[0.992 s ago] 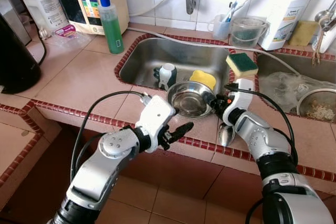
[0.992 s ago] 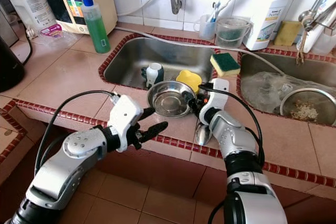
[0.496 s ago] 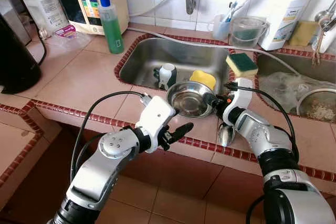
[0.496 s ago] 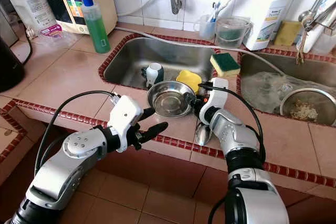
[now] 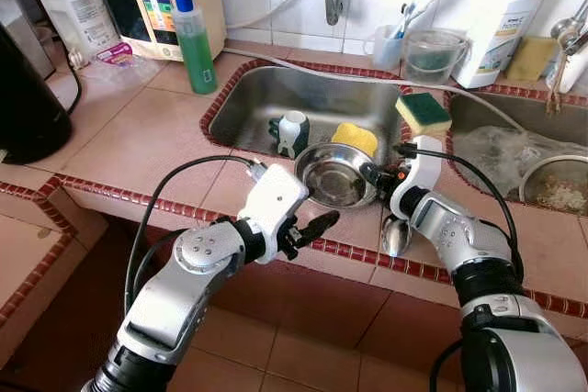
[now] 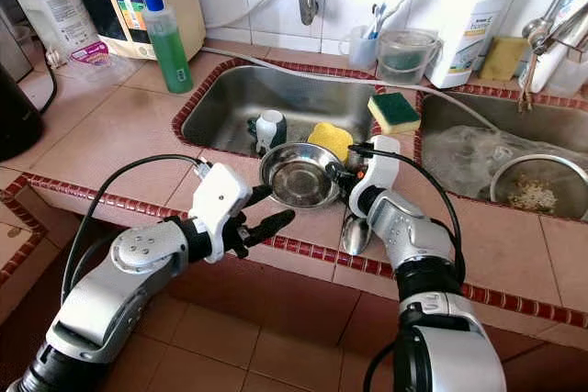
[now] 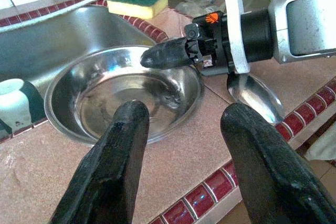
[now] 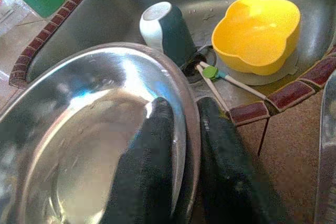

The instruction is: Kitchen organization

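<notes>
Round, shiny steel bowl (image 5: 334, 173) on the tiled counter edge (image 5: 138, 144) at the front rim of the steel sink (image 5: 276, 98), pinched at its rim by the right gripper (image 8: 178, 145), fingers clamped. Left gripper (image 5: 312, 227) just before the bowl, fingers spread, holding nothing. Yellow lobed plastic bowl (image 8: 256, 32) in the sink.

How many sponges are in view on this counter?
2. A green-topped yellow sponge lies on the tiled divider between the two sinks; a plain yellowish sponge leans at the back wall beside the white bottle. Others may be hidden inside the sinks.
</notes>
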You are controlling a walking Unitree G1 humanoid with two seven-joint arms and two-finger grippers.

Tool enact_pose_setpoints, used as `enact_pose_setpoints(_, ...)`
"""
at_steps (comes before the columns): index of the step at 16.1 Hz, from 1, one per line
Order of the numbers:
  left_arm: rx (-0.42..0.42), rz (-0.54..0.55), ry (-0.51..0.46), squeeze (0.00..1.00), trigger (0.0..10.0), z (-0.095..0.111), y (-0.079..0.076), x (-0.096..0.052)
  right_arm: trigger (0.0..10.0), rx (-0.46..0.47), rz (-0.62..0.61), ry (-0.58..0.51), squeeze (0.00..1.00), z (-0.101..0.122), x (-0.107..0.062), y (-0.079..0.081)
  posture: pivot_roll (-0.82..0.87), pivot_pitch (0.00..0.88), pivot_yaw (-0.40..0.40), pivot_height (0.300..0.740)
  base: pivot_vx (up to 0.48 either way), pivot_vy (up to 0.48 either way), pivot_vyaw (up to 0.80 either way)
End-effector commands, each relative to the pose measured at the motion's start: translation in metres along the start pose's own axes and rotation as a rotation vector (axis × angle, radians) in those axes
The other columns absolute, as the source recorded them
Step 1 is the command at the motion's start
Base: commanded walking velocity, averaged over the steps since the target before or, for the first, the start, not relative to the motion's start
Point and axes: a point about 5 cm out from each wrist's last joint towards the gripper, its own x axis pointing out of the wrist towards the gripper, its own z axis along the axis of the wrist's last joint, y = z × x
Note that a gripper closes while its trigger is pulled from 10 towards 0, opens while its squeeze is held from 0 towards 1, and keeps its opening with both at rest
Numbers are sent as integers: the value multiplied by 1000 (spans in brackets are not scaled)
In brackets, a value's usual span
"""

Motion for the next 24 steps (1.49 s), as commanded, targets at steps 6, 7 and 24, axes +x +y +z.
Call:
enact_pose_setpoints(6,21,5,-13,0,10000,4,0,1,0,31,-17,16,0,0,1,-2,-166,90,32,740,0,0,0)
enact_pose_setpoints(7,22,5,-16,0,10000,4,0,1,0,22,-15,6,0,2,1,-2,-168,87,33,740,0,0,0)
enact_pose_setpoints(24,-95,286,-196,0,10000,18,57,-10,10000,-79,164,-584,0,75,-41,23,-172,62,31,740,0,0,0)
